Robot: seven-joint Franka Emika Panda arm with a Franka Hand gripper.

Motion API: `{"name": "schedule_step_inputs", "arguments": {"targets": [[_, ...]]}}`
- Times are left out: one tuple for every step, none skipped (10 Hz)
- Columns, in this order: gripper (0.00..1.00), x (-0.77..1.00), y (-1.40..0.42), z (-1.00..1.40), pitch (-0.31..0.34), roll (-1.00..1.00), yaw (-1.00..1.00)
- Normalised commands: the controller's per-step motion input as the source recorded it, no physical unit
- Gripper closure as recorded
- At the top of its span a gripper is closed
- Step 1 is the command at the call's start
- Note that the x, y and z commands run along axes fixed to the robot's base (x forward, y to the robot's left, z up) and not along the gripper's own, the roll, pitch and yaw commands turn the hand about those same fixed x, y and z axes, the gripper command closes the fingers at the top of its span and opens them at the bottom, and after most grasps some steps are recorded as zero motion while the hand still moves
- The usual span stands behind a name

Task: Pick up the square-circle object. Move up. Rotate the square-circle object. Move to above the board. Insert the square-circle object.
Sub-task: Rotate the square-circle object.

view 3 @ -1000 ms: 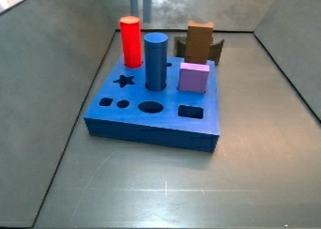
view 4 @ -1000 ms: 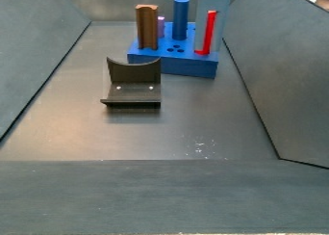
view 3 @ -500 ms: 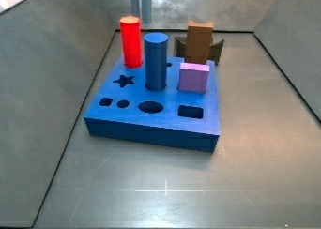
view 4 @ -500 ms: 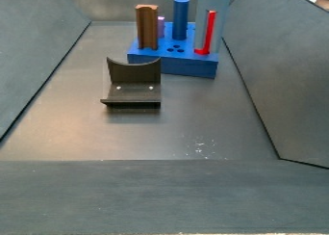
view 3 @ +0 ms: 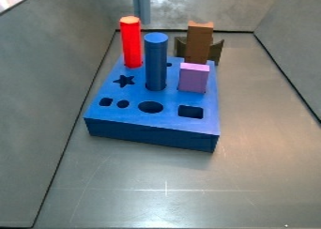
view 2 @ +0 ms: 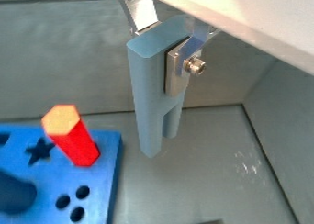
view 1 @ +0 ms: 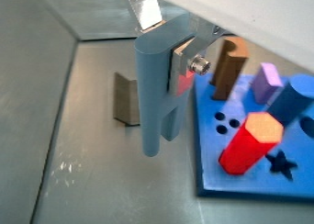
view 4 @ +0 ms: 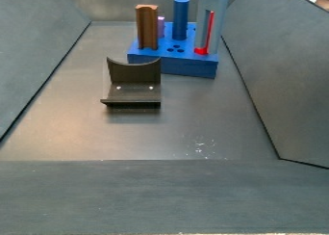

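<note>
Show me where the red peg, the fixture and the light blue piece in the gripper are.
red peg (view 3: 130, 40): side view, middle of its shaft.
fixture (view 4: 133, 82): side view, its upright back plate.
light blue piece (view 2: 151, 99): wrist view, middle of its long body, clamped in the gripper (view 2: 172, 67) beside the board (view 2: 50, 196).

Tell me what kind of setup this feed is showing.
Most likely a lab test cell for peg insertion: a grey-walled enclosure holding a blue board with shaped holes and upright pegs, and a dark fixture on the floor. In both wrist views the end effector holds a pale blue piece beside the board.
</note>
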Motion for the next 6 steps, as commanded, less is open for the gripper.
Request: {"name": "schedule_step_inputs", "arguments": {"targets": [[1.0, 0.0, 0.01, 0.0, 0.03, 0.0, -1.0], [1.0, 0.0, 0.01, 0.0, 0.033, 0.0, -1.0], [1.0, 0.0, 0.01, 0.0, 0.037, 0.0, -1.0], [1.0, 0.0, 0.01, 0.0, 0.043, 0.0, -1.0], [1.0, 0.0, 0.01, 0.0, 0.05, 0.0, -1.0], [1.0, 0.0, 0.01, 0.0, 0.057, 0.0, -1.0]]}}
